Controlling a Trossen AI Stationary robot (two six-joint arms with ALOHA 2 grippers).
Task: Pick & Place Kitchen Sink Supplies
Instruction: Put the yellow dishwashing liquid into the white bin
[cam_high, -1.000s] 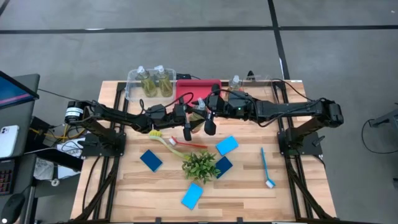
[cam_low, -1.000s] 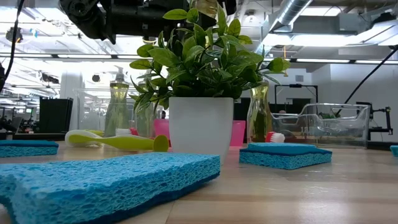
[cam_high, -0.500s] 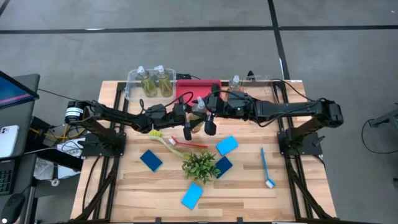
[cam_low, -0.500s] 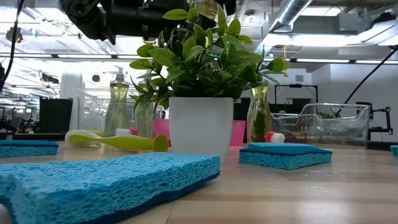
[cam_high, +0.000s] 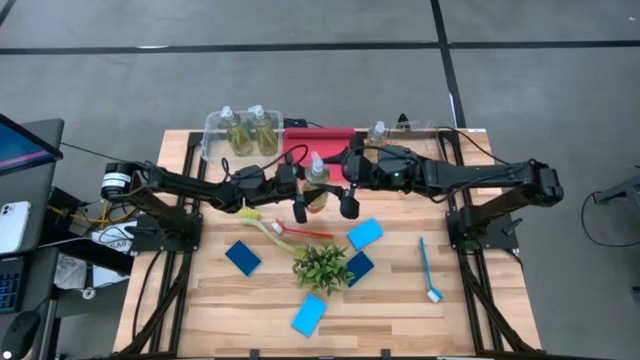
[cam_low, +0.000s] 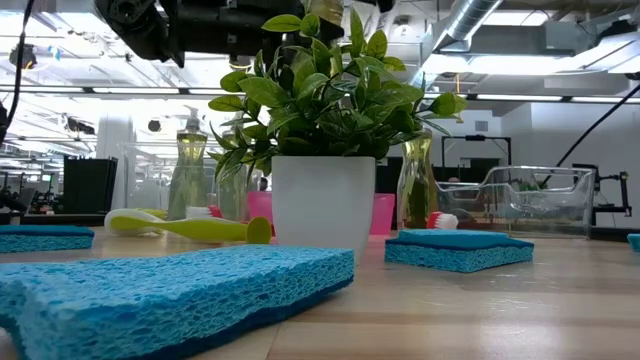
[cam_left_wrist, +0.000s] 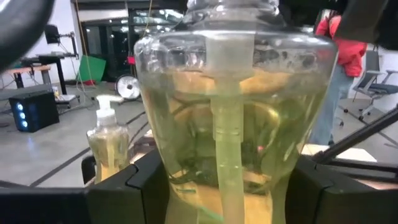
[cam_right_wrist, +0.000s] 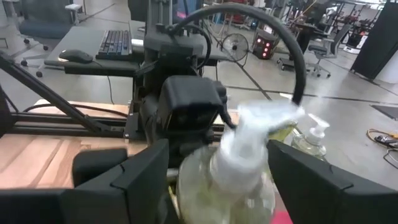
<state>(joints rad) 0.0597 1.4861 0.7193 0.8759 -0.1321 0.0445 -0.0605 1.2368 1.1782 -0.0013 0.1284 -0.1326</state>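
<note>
A clear bottle (cam_high: 317, 184) of yellow-green liquid, with a white pump, hangs above the table's middle with my left gripper (cam_high: 303, 197) shut on it; it fills the left wrist view (cam_left_wrist: 236, 106). My right gripper (cam_high: 347, 197) is open just to the bottle's right. In the right wrist view its fingers (cam_right_wrist: 134, 171) stand on either side of the blurred bottle (cam_right_wrist: 239, 162), apart from it. Two more bottles (cam_high: 250, 130) stand in a clear bin (cam_high: 212, 140) at the far left. Brushes and sponges lie on the table. My left gripper pinches the bottle's body below its wide shoulder (cam_left_wrist: 171, 186) between its two fingers (cam_left_wrist: 134, 186). The fingers come in level from the table's left. The bottle stands upright in the hold, lifted clear of the table.
A red bin (cam_high: 320, 140) and a second clear bin (cam_high: 420, 128) with a bottle (cam_high: 378, 130) beside it stand at the far edge. A yellow brush (cam_high: 262, 222), a red brush (cam_high: 308, 233), a blue brush (cam_high: 427, 268), several blue sponges (cam_high: 365, 234) and a potted plant (cam_high: 322, 265) lie nearer.
My right gripper has opened beside the bottle, letting it go. The bottle now shows uncovered between the two grippers and stays upright in my left gripper.
</note>
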